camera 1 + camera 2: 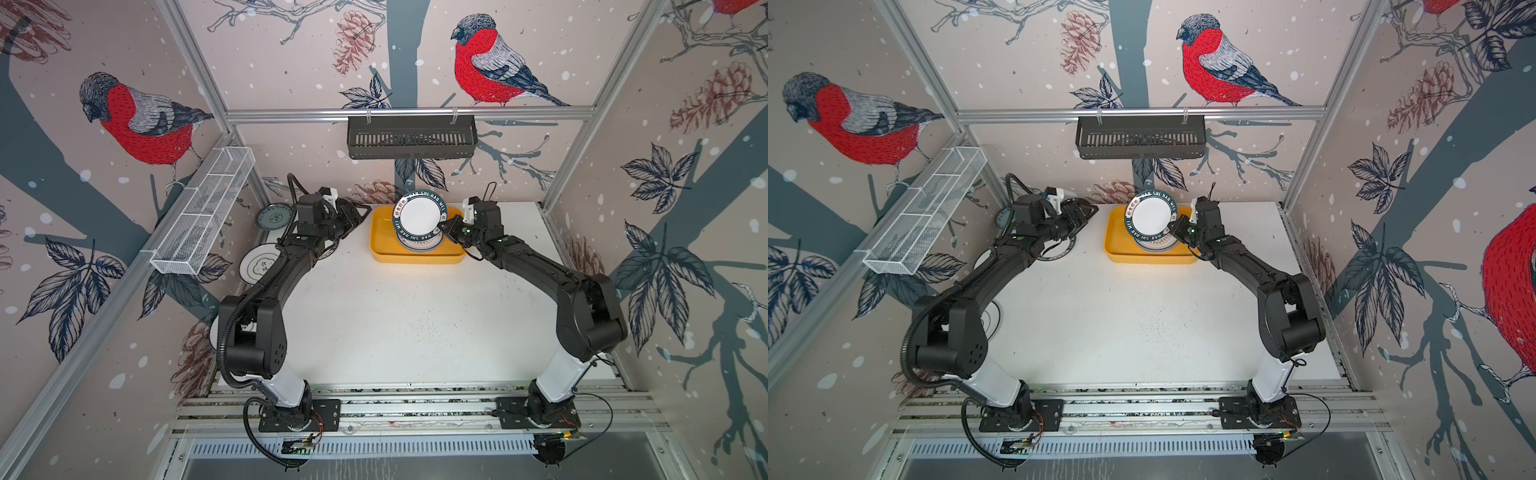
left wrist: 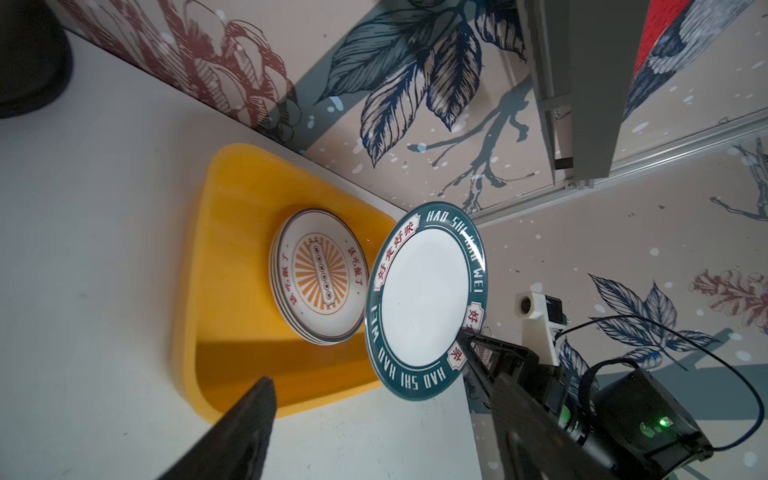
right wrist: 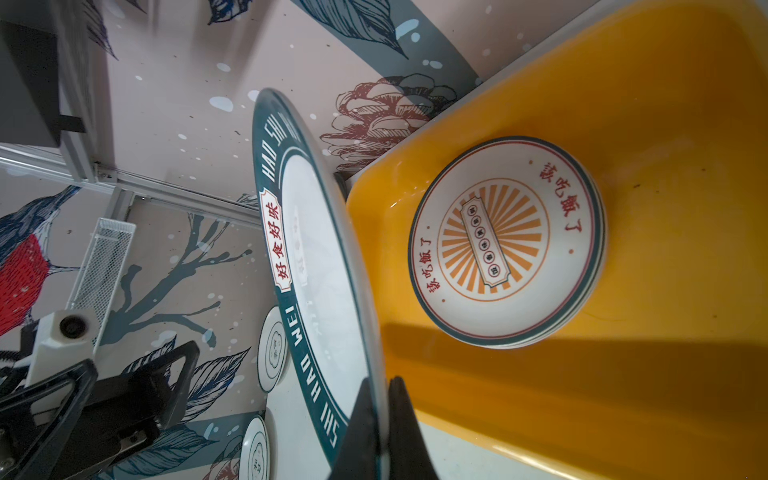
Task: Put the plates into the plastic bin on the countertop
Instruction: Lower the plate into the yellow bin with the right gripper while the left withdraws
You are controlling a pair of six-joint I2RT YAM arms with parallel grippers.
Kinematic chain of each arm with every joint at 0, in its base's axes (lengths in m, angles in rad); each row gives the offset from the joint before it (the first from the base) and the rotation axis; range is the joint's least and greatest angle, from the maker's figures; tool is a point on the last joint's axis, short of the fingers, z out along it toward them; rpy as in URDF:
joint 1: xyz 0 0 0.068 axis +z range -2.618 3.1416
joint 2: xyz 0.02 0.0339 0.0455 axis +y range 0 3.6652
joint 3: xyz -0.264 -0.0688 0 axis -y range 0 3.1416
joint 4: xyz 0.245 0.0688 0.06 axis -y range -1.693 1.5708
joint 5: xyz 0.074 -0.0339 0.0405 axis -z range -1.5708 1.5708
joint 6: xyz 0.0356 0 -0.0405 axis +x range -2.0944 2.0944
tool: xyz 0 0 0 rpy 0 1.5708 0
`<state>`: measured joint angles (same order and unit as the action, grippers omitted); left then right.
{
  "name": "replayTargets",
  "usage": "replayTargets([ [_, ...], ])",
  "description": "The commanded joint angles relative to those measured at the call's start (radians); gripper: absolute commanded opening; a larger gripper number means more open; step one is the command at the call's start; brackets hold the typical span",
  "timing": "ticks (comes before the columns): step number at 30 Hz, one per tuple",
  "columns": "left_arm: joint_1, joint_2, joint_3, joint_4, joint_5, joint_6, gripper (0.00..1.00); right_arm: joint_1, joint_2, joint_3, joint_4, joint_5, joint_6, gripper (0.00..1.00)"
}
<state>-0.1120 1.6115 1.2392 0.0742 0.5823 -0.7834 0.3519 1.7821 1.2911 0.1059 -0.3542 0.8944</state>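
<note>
**Tilt before release**

The teal-rimmed plate (image 1: 419, 214) is pinched at its near rim by the right gripper (image 1: 441, 227) and held tilted above the sunburst plates (image 2: 320, 274) stacked in the yellow bin (image 1: 380, 245). The left gripper (image 1: 358, 212) is spread wide, empty, alongside.

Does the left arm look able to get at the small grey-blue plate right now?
Probably yes: the left gripper is open and empty, and the grey-blue plate lies uncovered beside its wrist.

Bare tabletop (image 1: 395, 316) open across frame centre, sunburst plate stack (image 1: 417, 246) inside yellow bin (image 1: 415, 259), lettered plate (image 1: 419, 214) tilted, blocking above stack
</note>
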Motion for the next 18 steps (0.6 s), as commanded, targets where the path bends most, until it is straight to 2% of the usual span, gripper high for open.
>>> replayTargets([
  [1,0.010,-0.044,-0.019,-0.050,-0.077,0.061,0.85,-0.004,0.048,0.065,-0.019,0.035,0.004,0.03],
  [9,0.017,-0.167,-0.107,-0.097,-0.191,0.098,0.87,-0.001,0.283,0.293,-0.143,-0.014,-0.018,0.04],
  [18,0.034,-0.298,-0.227,-0.097,-0.295,0.104,0.88,-0.014,0.406,0.363,-0.131,-0.023,0.035,0.04],
])
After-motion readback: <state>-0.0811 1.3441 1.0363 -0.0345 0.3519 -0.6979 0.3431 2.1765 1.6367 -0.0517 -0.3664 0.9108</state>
